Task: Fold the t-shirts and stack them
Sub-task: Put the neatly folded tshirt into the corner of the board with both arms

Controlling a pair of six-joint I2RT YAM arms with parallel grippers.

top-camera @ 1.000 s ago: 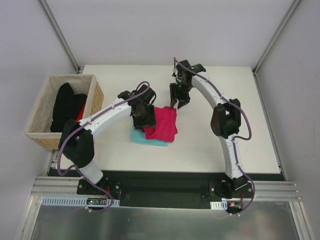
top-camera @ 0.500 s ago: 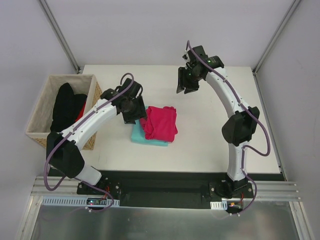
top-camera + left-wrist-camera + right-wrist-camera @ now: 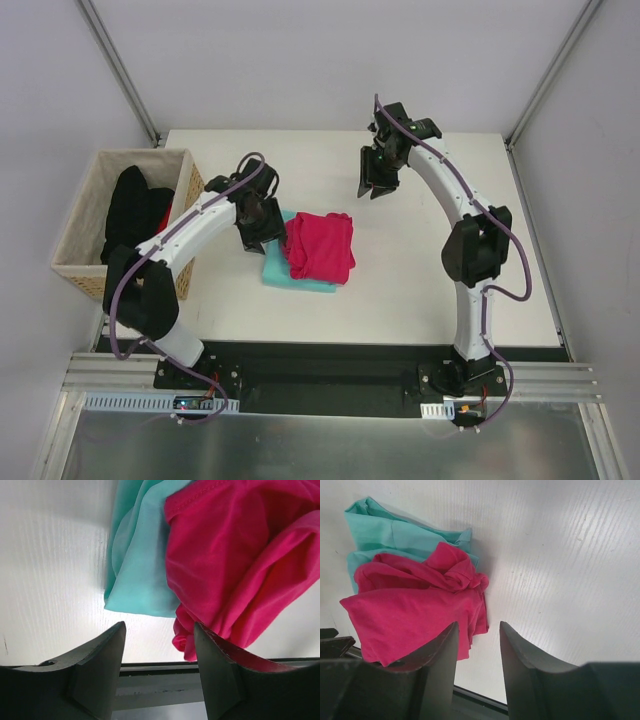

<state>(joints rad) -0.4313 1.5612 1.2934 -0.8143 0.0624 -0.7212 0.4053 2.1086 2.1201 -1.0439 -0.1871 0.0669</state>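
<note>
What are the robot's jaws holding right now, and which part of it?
Nothing. The left gripper and the right gripper both have open, empty jaws. The pink t-shirt lies on the teal t-shirt, on the table.

no readable text, no labels, no numbers

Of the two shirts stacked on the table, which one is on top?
The magenta-pink shirt is on top, loosely folded. The teal-mint shirt lies under it, showing only along the stack's left and near edges.
</note>
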